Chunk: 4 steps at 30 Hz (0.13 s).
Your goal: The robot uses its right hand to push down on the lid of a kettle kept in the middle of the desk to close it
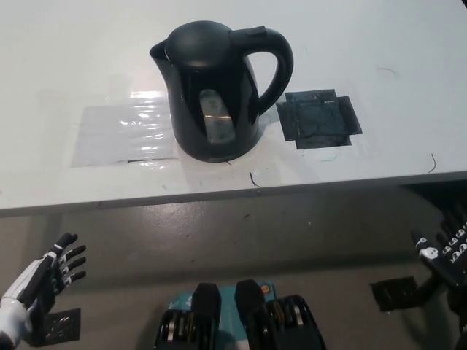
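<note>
A black kettle stands upright in the middle of the white desk, handle to the picture's right, spout to the left. Its domed lid sits down flat on the body. My black right hand shows at the lower right edge, below the desk's front edge and far from the kettle, fingers spread and holding nothing. My white left hand rests at the lower left, below the desk, fingers apart and empty.
A black taped square lies on the desk just right of the kettle. A clear plastic patch lies to its left. The desk's front edge runs across the picture's middle, grey floor below it.
</note>
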### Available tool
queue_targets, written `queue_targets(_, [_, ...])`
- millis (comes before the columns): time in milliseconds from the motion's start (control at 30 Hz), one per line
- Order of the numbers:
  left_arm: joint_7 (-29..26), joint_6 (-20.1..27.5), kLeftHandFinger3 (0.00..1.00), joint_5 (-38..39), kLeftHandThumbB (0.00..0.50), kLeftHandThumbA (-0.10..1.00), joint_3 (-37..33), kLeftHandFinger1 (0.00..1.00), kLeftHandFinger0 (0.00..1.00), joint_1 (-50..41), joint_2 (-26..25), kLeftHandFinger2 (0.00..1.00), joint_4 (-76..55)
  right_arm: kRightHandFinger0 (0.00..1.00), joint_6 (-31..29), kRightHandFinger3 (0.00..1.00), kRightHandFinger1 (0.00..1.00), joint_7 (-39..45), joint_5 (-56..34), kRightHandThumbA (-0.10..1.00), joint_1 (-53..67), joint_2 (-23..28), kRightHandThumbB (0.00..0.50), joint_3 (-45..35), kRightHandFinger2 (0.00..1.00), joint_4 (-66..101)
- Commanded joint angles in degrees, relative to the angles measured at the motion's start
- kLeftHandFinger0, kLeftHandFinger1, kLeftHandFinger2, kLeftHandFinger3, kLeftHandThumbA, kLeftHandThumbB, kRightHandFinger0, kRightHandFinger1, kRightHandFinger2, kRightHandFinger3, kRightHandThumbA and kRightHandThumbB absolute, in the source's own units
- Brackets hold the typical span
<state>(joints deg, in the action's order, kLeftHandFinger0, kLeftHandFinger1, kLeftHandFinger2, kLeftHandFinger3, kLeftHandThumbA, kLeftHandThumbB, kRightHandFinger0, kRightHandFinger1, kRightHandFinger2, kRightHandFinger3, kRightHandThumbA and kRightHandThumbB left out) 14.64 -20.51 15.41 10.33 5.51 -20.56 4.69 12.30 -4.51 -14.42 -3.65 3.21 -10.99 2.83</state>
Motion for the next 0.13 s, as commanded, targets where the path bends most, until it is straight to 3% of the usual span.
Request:
queue_targets(0, [0.65,0.45,1.0,0.22,0.154,0.84,0.61,1.0,1.0,1.13,-2.01,1.0,-1.17,1.0,-1.96,1.0,1.0,0.9,3.85,0.76,1.13,0.02,0.026,2.81,1.0,3.46])
queue_targets(100, [0.53,0.35,1.0,0.14,0.144,0.84,0.57,1.0,1.0,1.01,-1.98,1.0,-1.48,1.0,-2.51,1.0,1.0,0.4,4.86,0.76,1.21,0.0,0.034,3.54,1.0,3.33])
